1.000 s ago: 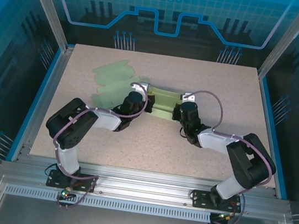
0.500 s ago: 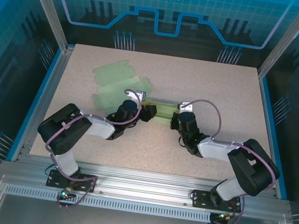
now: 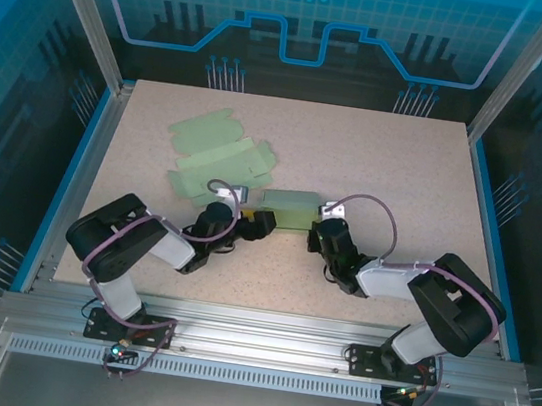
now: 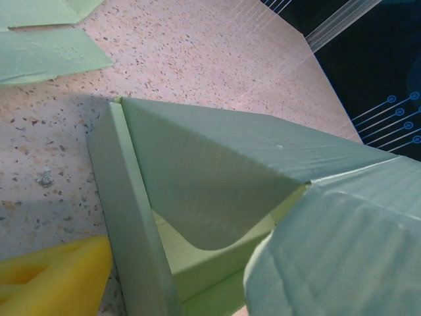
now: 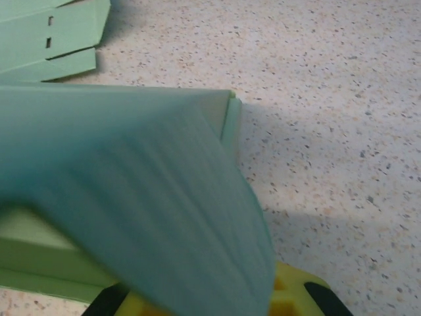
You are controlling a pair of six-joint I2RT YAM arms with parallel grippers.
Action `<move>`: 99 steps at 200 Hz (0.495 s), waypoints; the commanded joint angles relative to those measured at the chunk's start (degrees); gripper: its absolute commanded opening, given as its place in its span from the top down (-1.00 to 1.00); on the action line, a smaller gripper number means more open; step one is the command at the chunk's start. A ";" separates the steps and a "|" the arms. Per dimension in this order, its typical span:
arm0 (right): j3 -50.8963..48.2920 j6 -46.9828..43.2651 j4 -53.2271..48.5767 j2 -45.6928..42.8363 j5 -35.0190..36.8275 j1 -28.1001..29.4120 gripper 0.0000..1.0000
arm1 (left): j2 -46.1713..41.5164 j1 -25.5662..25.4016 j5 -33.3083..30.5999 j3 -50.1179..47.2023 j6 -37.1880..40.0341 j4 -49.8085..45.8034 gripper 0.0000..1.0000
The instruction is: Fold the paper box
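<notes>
A light green paper box (image 3: 291,204), partly folded, lies on the speckled table between my two grippers. My left gripper (image 3: 260,224) is at its left end. In the left wrist view the box (image 4: 217,164) shows an upright side wall and a flap leaning over its open inside. One yellow finger (image 4: 52,276) sits outside that wall and another flap hides the second finger. My right gripper (image 3: 319,232) is at the box's right end. In the right wrist view a blurred green flap (image 5: 131,184) drapes over my yellow finger (image 5: 296,296).
Flat unfolded green box sheets (image 3: 220,150) lie behind and left of the box, also seen as sheets (image 4: 46,52) and sheets (image 5: 52,36) in the wrist views. Blue-framed enclosure walls (image 3: 98,138) ring the table.
Both grippers and the box have slid toward the near edge of the table. The box has come away from the flat sheets.
</notes>
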 commanded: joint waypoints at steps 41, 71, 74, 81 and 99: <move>-0.36 1.95 0.53 -0.19 2.25 0.79 0.77 | -6.69 -0.32 0.64 -2.73 0.70 -7.97 -0.73; -0.10 2.14 -0.11 -0.36 2.26 0.92 0.76 | -10.35 -0.31 -0.35 -3.71 1.78 -14.13 -0.75; -0.03 2.23 -0.31 -0.36 2.25 0.85 0.76 | -10.61 -0.31 -0.25 -3.79 1.85 -14.65 -0.75; 0.18 2.42 -0.84 -0.52 2.30 0.95 0.75 | -10.89 -0.32 -0.07 -3.99 1.96 -15.45 -0.76; 0.37 2.79 -2.20 -1.10 2.51 1.13 0.70 | -11.49 -0.32 1.08 -5.28 1.44 -16.63 -0.75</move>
